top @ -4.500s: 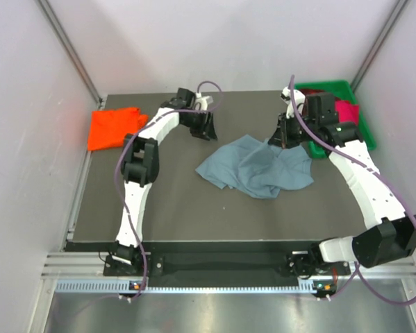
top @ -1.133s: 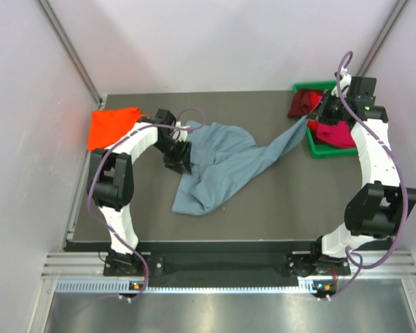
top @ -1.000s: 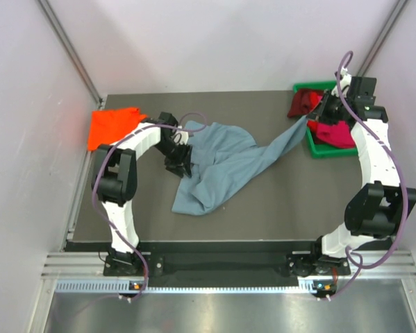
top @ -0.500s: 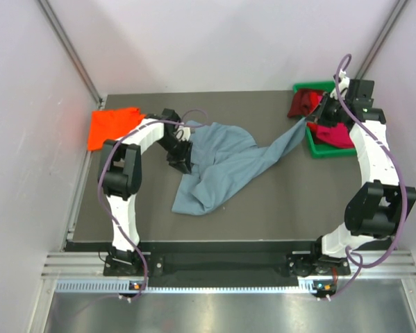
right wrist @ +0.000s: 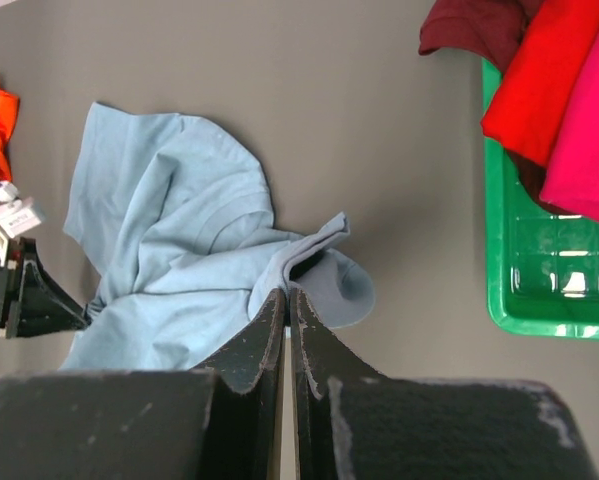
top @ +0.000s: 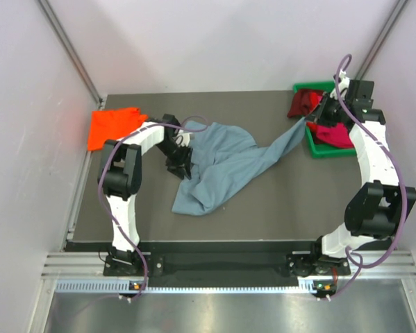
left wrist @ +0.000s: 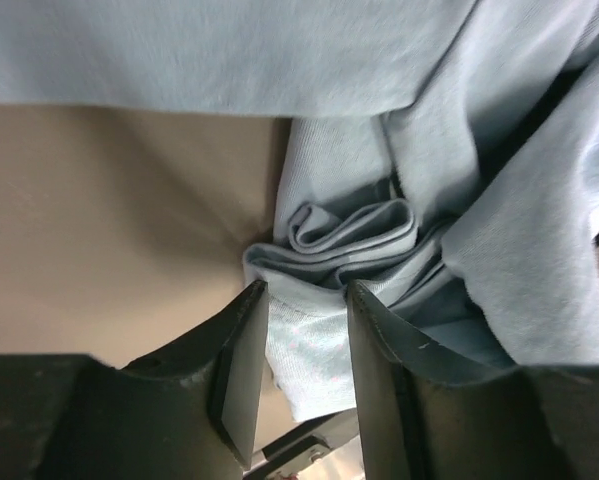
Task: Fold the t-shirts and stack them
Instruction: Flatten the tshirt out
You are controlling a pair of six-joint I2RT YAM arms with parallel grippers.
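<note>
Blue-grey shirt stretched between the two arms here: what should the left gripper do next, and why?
Probably close the left gripper on the bunched fold of the blue-grey shirt: its jaws stand open astride that cloth, while the right gripper is shut on the far corner.

The green bin (right wrist: 539,290) and its red shirts (right wrist: 539,80) run off the right wrist view's edge.

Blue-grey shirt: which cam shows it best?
Top external: the whole blue-grey shirt shows, spread from the left gripper to the right gripper pinching its end. Right wrist shows most, partly behind its fingers. Left wrist shows only bunched folds.
</note>
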